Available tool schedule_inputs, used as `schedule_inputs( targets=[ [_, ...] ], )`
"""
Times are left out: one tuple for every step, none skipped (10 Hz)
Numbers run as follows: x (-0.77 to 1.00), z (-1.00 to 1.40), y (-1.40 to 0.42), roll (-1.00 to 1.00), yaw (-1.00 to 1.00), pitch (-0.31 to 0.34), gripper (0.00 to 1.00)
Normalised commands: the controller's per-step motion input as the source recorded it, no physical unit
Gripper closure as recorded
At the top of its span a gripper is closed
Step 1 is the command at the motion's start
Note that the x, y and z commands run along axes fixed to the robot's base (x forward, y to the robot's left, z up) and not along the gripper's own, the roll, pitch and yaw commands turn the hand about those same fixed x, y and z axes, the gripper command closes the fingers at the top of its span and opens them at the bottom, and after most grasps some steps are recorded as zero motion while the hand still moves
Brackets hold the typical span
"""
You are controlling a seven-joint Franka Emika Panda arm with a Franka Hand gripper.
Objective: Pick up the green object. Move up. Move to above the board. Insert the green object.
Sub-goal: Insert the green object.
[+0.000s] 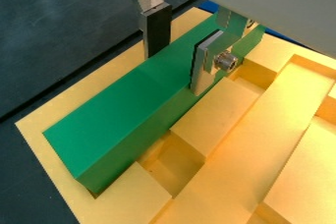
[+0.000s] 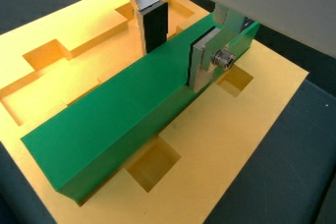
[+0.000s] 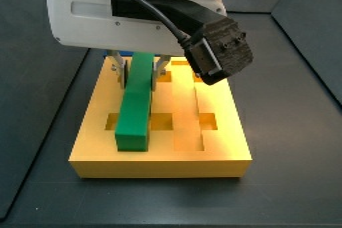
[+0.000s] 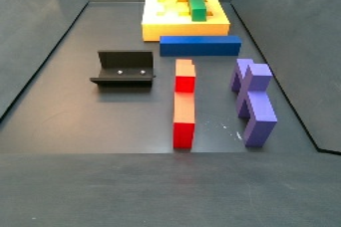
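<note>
Gripper (image 2: 178, 39) sits over the far end of the board (image 3: 227, 142), its silver fingers (image 1: 207, 59) clamped on either flank of the green object (image 3: 136, 107); I read the end grip as a way to keep the bar's length visible. The bar lies lengthwise along the board, over a groove as far as I can judge; whether it is fully seated I cannot tell.

A robotics lab test cell — dark grey walled counter (image 4: 80, 82), a dark L-shaped fixture (image 4: 123, 69), plain coloured blocks, and the arm's pincer (image 1: 182, 46) over a grooved orange-yellow board (image 3: 227, 132).
</note>
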Motion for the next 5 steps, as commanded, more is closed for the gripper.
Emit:
schedule_inputs(
  targets=[
    [0.12, -0.21, -0.01, 0.11, 0.01, 0.0, 1.0],
    [0.17, -0.19, 0.0, 0.13, 0.0, 0.0, 1.0],
    [0.0, -0.26, 0.0, 0.02, 0.0, 0.0, 1.0],
    [0.0, -0.34, 0.0, -0.08, 0.01, 0.0, 1.0],
    [0.0, 0.0, 0.0, 0.0, 0.0, 0.0, 1.0]
  ],
)
